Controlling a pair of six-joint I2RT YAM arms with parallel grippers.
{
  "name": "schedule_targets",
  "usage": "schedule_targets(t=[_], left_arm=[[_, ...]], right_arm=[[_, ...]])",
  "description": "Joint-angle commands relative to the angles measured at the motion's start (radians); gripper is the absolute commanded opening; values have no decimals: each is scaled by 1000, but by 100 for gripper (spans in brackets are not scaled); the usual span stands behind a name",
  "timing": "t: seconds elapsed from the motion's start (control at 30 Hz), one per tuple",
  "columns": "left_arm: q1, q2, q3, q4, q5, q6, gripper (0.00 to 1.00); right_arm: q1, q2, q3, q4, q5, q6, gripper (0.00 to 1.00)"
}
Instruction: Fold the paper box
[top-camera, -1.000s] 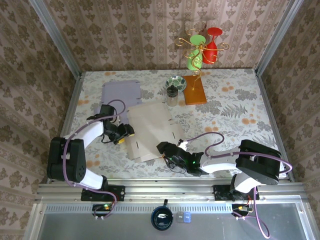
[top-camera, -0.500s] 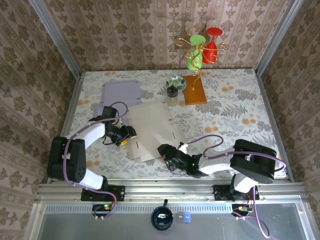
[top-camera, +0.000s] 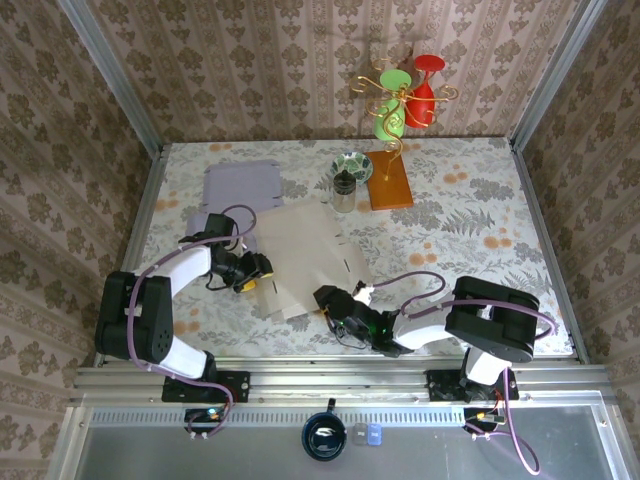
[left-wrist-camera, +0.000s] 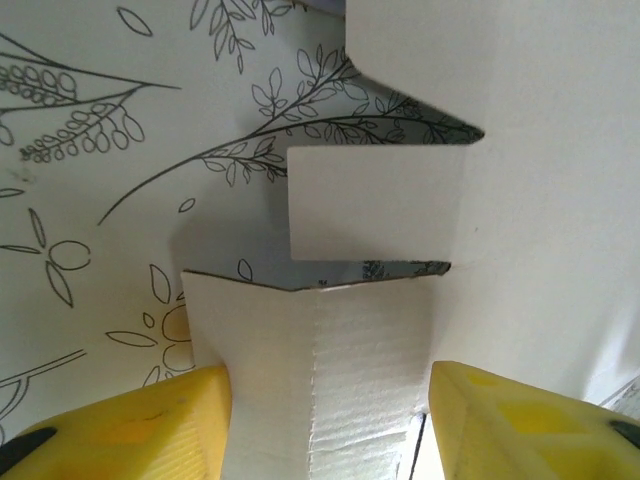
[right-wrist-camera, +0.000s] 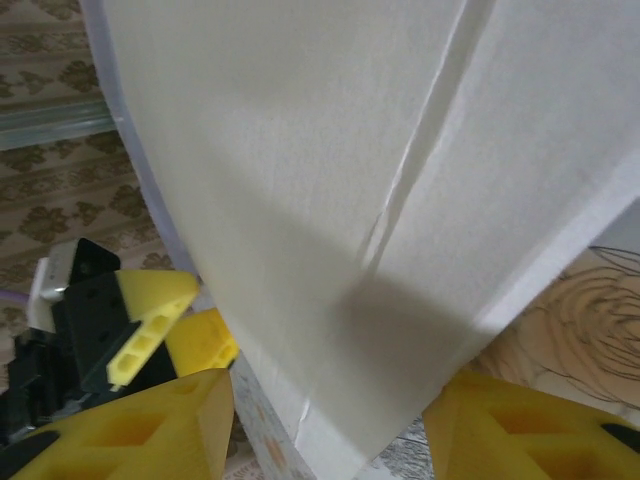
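The paper box (top-camera: 305, 250) is a flat beige cardboard sheet in the middle of the table, its near edge raised. My left gripper (top-camera: 250, 272) is at its left edge. In the left wrist view a creased side flap (left-wrist-camera: 340, 360) lies between the yellow fingers (left-wrist-camera: 150, 425) of that gripper (left-wrist-camera: 330, 430), which stands open around it. My right gripper (top-camera: 325, 300) is at the box's near corner. In the right wrist view the tilted panel (right-wrist-camera: 330, 180) reaches down between the jaws of that gripper (right-wrist-camera: 330, 430), open with a gap on the left. The left gripper's fingers (right-wrist-camera: 150, 310) show beyond.
A purple flat sheet (top-camera: 243, 185) lies at the back left. Behind the box stand a glass jar (top-camera: 343, 192), a small patterned bowl (top-camera: 352, 165) and a wooden base (top-camera: 390, 180) carrying a gold stand with a green cup (top-camera: 390, 120) and a red cup (top-camera: 422, 100).
Both grippers have narrowed a little around the cardboard. The right gripper has stayed at the near corner, and the box's near edge has shifted and risen slightly.
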Motion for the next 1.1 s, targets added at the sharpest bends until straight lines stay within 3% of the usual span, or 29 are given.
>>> schedule_targets(t=[0.0,0.3,0.63,0.8,0.87,1.07], left_arm=[[-8,11,-12,-8,21,-3,55],[-8,2,-5,-25,15,7,54],[-8,-6,-4,-33,17,10,53],[-8,-17,7,-48,14,15,53],[-8,-43,18,-67,-5,18,54],[-18,-240,62,-152,-150,10,61]], right_arm=[[-3,2,-11,59,95,-54,51],[-3,-2,9,62,138,-72,29],[-14,10,20,88,154,-91,22],[-18,5,30,89,159,-100,9],[-20,-8,46,55,157,-103,1],[-29,-87,122,-82,139,-118,0]])
